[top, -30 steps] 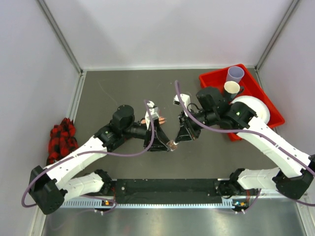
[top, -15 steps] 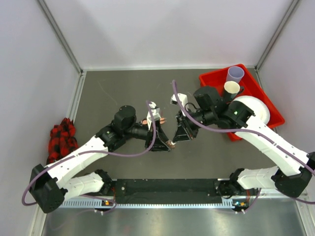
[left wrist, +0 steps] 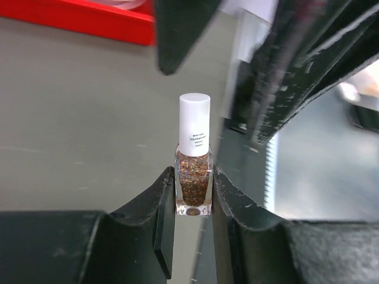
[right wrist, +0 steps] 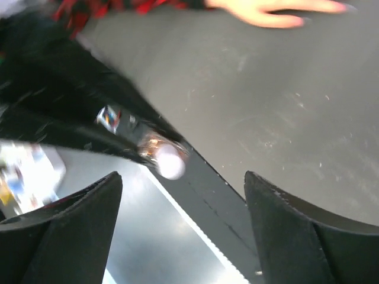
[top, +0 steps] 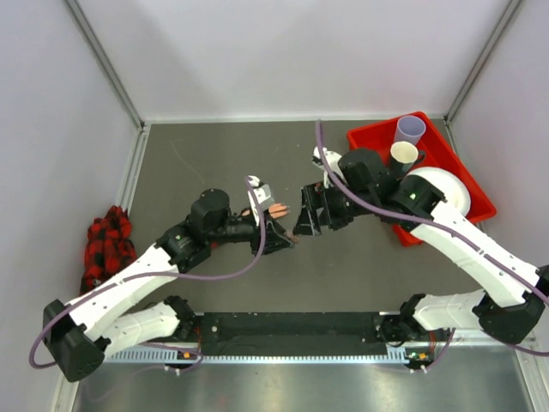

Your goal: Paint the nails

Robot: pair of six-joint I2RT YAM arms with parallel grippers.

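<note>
Pinching polish bottle (left wrist: 193,177) by glass base: left fingers (left wrist: 163,204) pressed on both sides, white cap on (brown glitter inside). Right fingers (right wrist: 77,225) spread wide, flanking cap, not touching it. Mannequin hand (right wrist: 278,13) lies on grey table (top: 214,163) just beside left wrist, plaid sleeve (right wrist: 118,6) behind it; nails (right wrist: 346,7) at fingertips, too blurred to judge.
</note>
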